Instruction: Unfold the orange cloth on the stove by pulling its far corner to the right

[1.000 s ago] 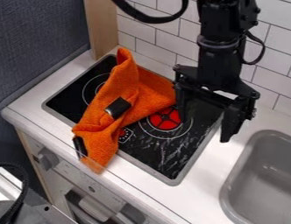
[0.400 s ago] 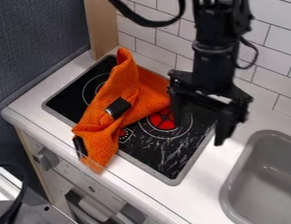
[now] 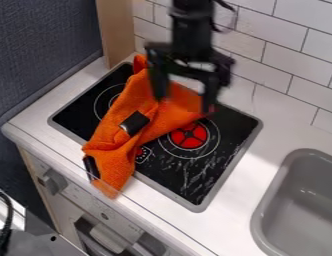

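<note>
The gripper hangs over the upper right part of the orange cloth, its two fingers apart and pointing down. Whether its tips touch the fabric, I cannot tell. The cloth lies bunched across the left and middle of the black stove top, running from the back edge to over the front edge of the counter. Two black patches sit on the cloth, one near its middle and one at its lower left.
A red burner mark shows right of the cloth. The grey sink is at the right, the white tiled wall behind. A wooden post stands at the back left, and knobs line the front.
The gripper has moved left from over the stove's right side to over the cloth, and stays open. The cloth lies as before. The dark cable at the lower left has shifted.
</note>
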Tool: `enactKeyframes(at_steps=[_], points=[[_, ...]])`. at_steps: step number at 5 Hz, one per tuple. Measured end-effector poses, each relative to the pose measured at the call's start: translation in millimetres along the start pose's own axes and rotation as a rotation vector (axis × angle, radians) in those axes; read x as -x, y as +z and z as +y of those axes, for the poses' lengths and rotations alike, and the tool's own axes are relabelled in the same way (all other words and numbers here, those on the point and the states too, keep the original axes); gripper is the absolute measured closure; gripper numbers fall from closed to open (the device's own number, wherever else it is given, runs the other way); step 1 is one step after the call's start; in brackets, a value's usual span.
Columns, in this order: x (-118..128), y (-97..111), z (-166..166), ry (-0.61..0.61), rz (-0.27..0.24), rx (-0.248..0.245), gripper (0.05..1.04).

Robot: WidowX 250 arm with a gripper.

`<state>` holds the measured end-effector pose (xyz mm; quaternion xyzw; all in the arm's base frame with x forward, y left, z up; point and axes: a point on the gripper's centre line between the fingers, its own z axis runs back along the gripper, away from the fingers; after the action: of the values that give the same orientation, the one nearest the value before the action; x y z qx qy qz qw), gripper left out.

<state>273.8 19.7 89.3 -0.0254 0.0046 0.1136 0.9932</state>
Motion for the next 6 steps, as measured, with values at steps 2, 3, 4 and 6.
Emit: enactKeyframes(at_steps=[2, 3, 4, 6], points=[[-30.2, -7.9, 61.0, 0.085, -0.042, -0.029, 0.085], [-32.7, -10.4, 72.5, 0.13, -0.052, -0.096, 0.085], [-28.7, -26.2, 74.0, 0.151, 0.02, -0.043, 0.124], [-30.7, -51.0, 77.0, 0.198, 0.123, -0.03, 0.719]])
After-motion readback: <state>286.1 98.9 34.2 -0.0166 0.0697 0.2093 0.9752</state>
